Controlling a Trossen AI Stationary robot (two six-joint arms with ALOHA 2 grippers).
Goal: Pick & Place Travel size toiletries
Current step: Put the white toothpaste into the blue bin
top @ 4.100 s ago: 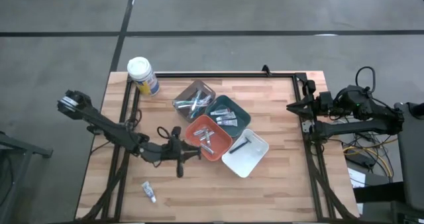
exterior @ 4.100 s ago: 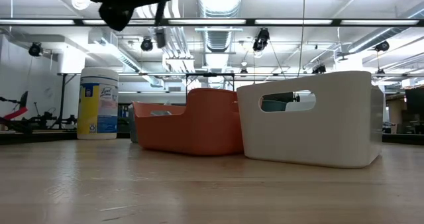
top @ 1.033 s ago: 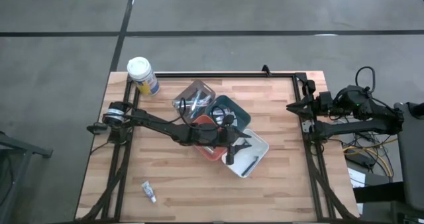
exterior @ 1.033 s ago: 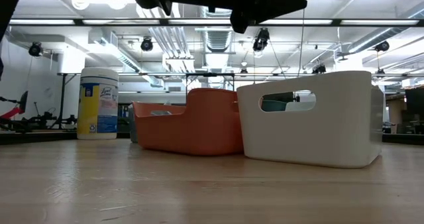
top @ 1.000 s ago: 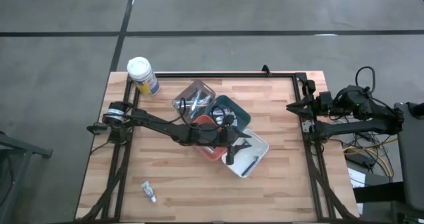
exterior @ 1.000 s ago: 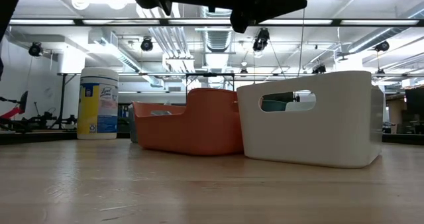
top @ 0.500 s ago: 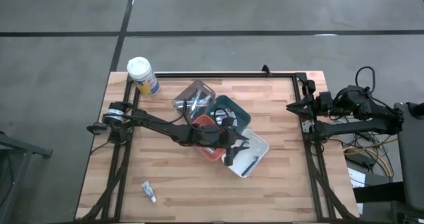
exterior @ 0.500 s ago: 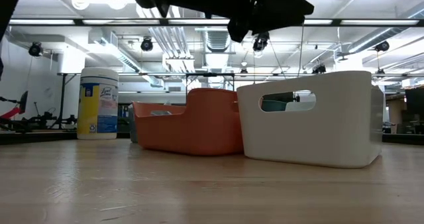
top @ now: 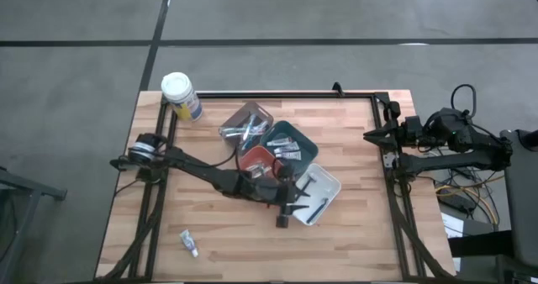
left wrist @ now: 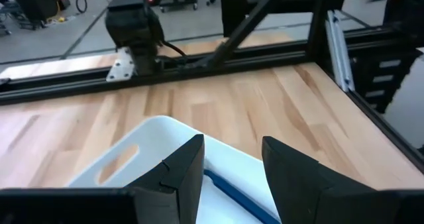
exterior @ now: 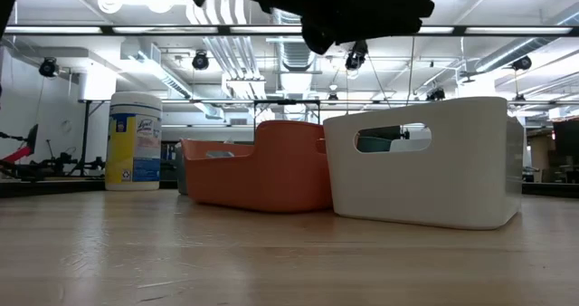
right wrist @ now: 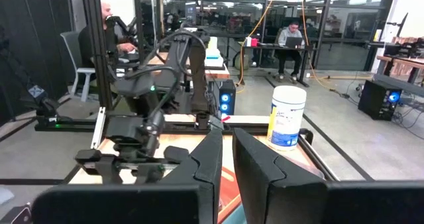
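Left gripper (left wrist: 230, 159) hangs over the white tray (top: 326, 183), jaws apart, nothing between them. A blue stick (left wrist: 228, 190) lies in that tray. One tube (top: 189, 243) remains on the table, well apart. Judged light, soft, slippery: pinch mid-body. Right gripper (right wrist: 226, 159) parked, fingers nearly together.

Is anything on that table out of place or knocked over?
One small white tube lies alone on the bare wood near the table's front left corner, far from the four trays clustered mid-table, where the other small items sit. Nothing looks spilled or tipped.
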